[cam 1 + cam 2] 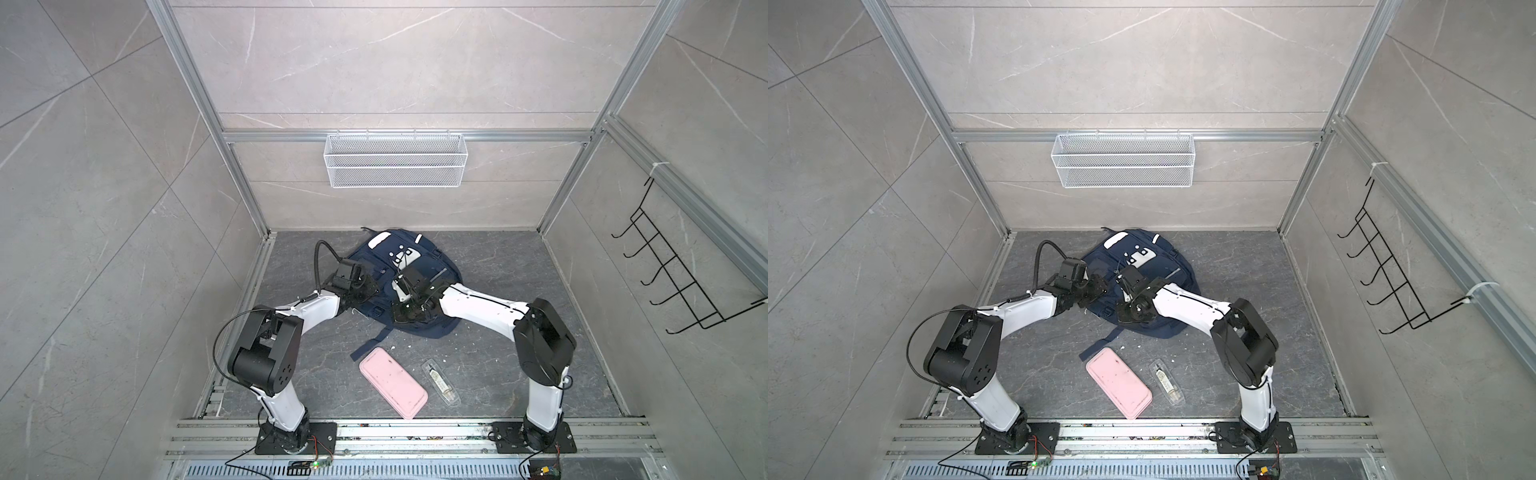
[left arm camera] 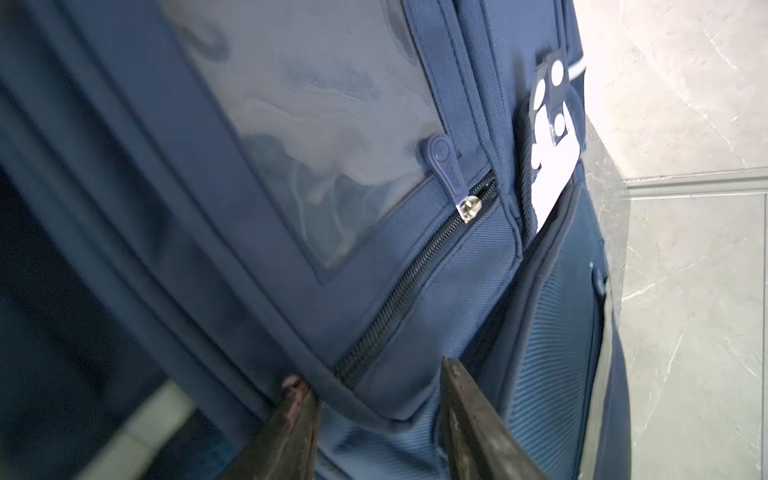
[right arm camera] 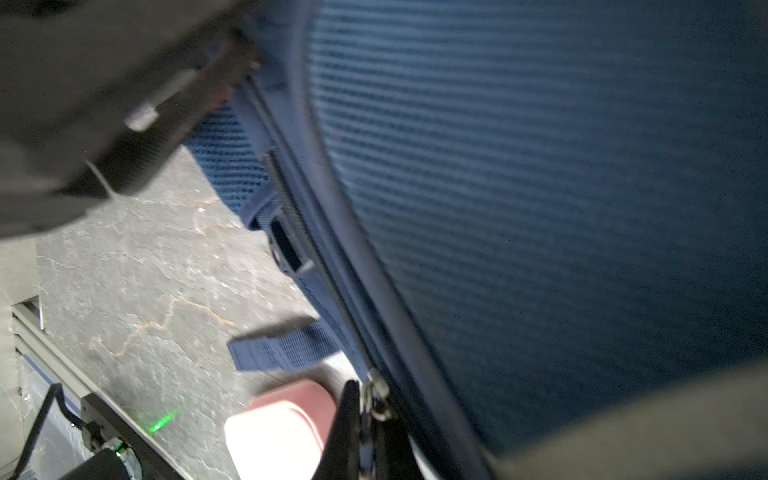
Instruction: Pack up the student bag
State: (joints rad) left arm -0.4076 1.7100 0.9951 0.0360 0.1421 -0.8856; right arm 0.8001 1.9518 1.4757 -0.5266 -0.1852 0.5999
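Observation:
The student bag (image 1: 374, 255) (image 1: 1163, 270), navy with a white dotted patch, lies front up at the back of the floor in both top views. My left gripper (image 2: 374, 370) is at the bag's left side. Its two fingers are open at a piped fold of navy fabric just below a front pocket's zipper (image 2: 467, 210). My right gripper (image 3: 368, 401) sits low on the bag's near edge, shut on a small metal zipper pull (image 3: 376, 395) along the side seam. In the top views both sets of fingertips are hidden under the wrists.
A pink flat case (image 1: 392, 382) and a clear plastic case (image 1: 440, 382) lie on the floor in front of the bag. A navy strap (image 1: 370, 345) trails toward them. A white mesh basket (image 1: 395, 160) hangs on the back wall, and a black hook rack (image 1: 681, 270) on the right wall.

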